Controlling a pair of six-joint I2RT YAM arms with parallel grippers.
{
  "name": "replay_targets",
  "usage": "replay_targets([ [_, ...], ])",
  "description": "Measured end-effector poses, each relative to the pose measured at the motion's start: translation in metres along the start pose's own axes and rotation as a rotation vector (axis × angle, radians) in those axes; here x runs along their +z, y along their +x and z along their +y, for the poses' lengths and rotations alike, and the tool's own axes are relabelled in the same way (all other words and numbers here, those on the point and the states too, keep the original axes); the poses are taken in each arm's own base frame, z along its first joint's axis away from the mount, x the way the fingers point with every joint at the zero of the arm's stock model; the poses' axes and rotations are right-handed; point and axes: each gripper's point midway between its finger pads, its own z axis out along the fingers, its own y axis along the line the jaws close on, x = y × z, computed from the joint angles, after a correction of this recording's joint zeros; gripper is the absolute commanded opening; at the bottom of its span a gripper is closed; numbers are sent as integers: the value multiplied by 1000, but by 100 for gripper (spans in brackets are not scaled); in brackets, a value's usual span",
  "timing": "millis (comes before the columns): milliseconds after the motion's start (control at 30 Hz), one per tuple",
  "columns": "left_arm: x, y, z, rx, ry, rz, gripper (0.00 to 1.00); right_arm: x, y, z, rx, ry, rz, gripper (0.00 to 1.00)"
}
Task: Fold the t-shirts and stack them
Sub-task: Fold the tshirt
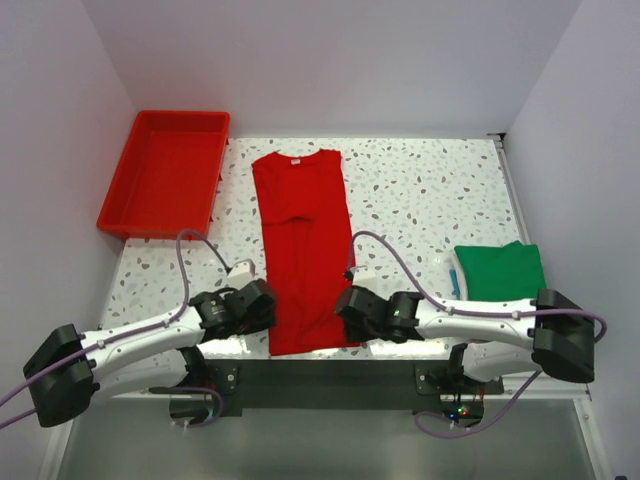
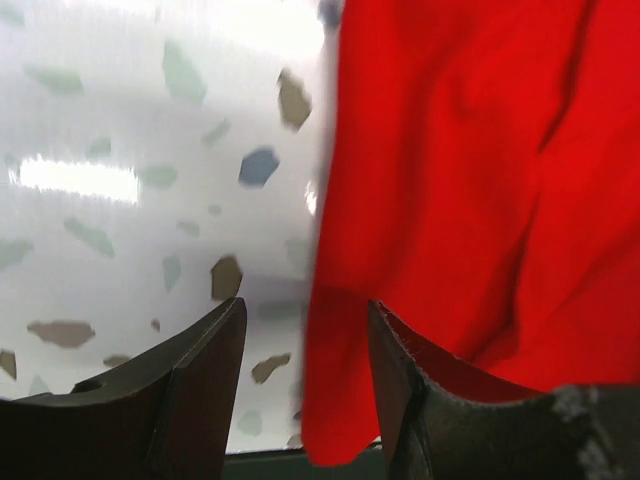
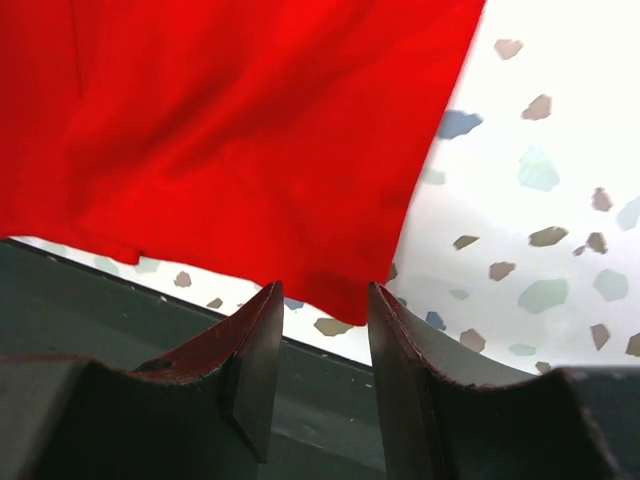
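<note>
A bright red t-shirt (image 1: pixel 300 240) lies lengthwise on the speckled table (image 1: pixel 420 190), sides folded in to a narrow strip, neck at the far end. My left gripper (image 1: pixel 265 306) is at its near left corner. In the left wrist view that gripper (image 2: pixel 305 345) is open, the red cloth (image 2: pixel 450 180) lying loose between the fingers. My right gripper (image 1: pixel 350 305) is at the near right corner. It (image 3: pixel 320 320) is open too, with the red hem corner (image 3: pixel 350 290) just at its fingertips. A folded green t-shirt (image 1: pixel 500 270) rests at the right.
A rigid red tray (image 1: pixel 165 170) stands at the far left. A thin blue edge (image 1: pixel 455 280) shows beside the green shirt. The table's dark near edge (image 3: pixel 100 300) runs right under the hem. White walls close in both sides.
</note>
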Motion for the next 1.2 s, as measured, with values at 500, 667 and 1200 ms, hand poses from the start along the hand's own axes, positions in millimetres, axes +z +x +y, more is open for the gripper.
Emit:
replay_targets([
  [500, -9, 54, -1, 47, 10, 83, 49, 13, 31, 5, -128, 132, 16, 41],
  [667, -7, 58, -1, 51, 6, 93, 30, 13, 30, 5, -109, 137, 5, 27],
  [1200, -7, 65, -4, 29, 55, 123, 0, 2, 42, -24, -17, 115, -12, 0],
])
